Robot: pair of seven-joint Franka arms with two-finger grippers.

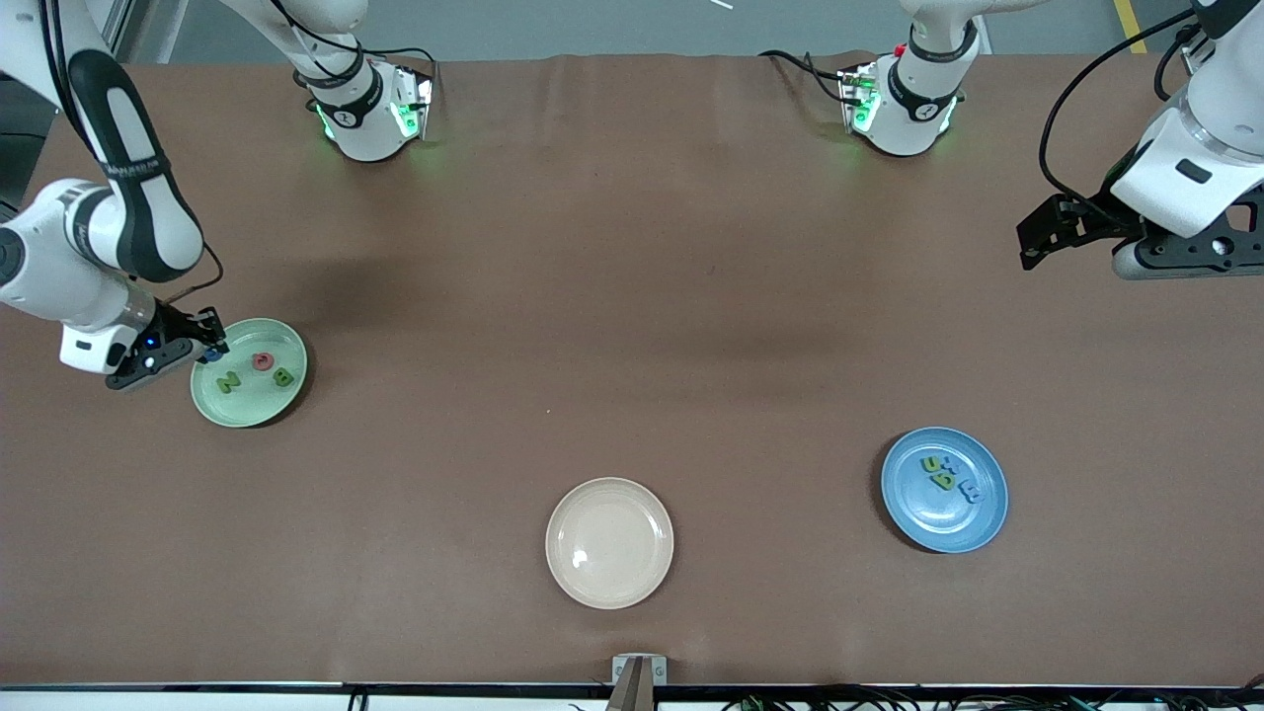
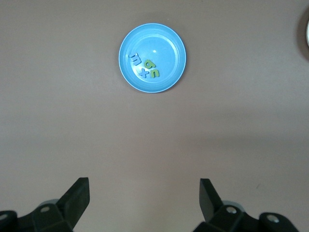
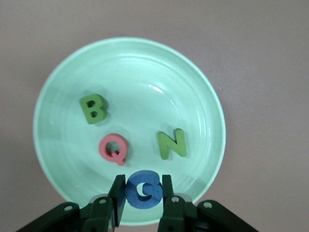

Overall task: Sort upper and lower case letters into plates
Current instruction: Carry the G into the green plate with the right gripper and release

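Nearly done: the right gripper [image 3: 141, 193] hangs over the mint plate [image 3: 203, 96], fingers pinching the blue G [image 3: 143, 189] above B, Q and N. Four letters [image 2: 145, 66] lie in the blue plate [image 2: 171, 46]. Left gripper [image 2: 144, 195] waits spread above the counter.

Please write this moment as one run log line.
right gripper: shut on blue G, over mint plate | left gripper: open, waiting

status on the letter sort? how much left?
Nearly done. The mint plate holds the green B, red Q and green N. The blue plate holds four letters. The right tool grips a blue G over the mint plate's rim; only its release remains. The left tool waits open. The cream plate holds none.
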